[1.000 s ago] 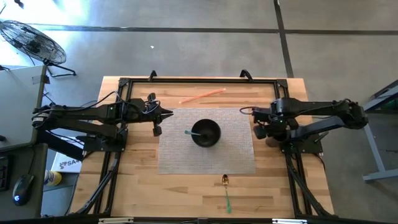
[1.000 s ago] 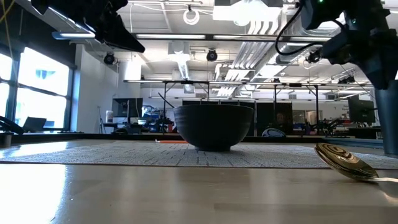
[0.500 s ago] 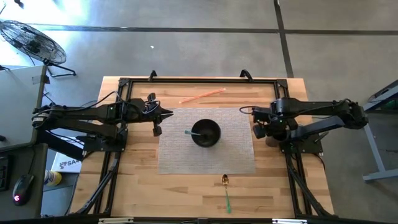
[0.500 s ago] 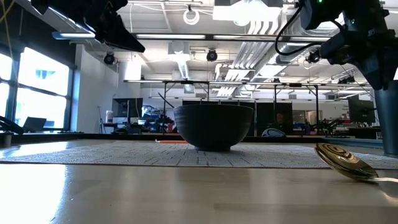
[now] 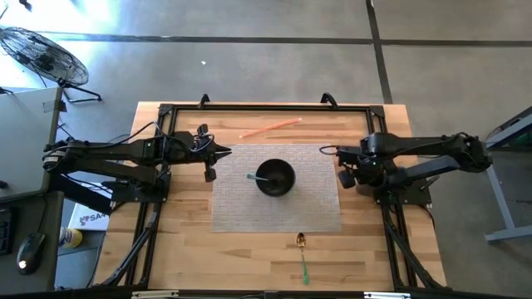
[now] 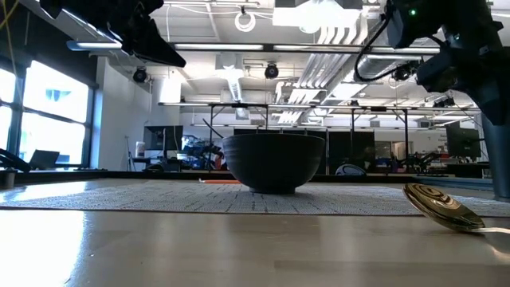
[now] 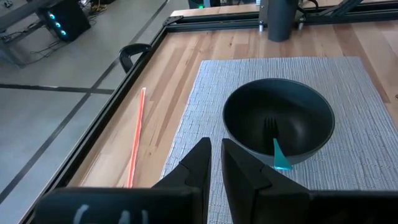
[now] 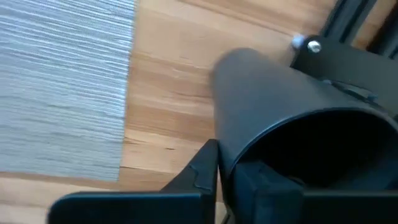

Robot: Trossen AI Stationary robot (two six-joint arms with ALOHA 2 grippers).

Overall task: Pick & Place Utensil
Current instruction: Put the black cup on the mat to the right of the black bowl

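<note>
A black bowl (image 5: pixel 274 178) stands on the grey mat (image 5: pixel 241 208); it also shows in the low view (image 6: pixel 273 163). A fork with a teal handle (image 7: pixel 277 149) lies inside it, its handle leaning on the rim. A gold spoon with a green handle (image 5: pixel 302 253) lies flat on the wood near the near edge, its gold bowl (image 6: pixel 434 206) toward the mat. My left gripper (image 5: pixel 224 151) hovers shut above the mat's far left corner, pointing at the bowl. My right gripper (image 5: pixel 345 176) hangs shut just right of the mat.
An orange stick (image 5: pixel 270 127) lies on the wood by the far edge, beyond the mat. A black frame rail (image 5: pixel 249 108) runs around the table top. Bare wood (image 5: pixel 191 249) lies on the near side, left of the spoon.
My right arm has shifted slightly beside the mat's right edge, its gripper closing. The bowl, fork and spoon have not moved.
</note>
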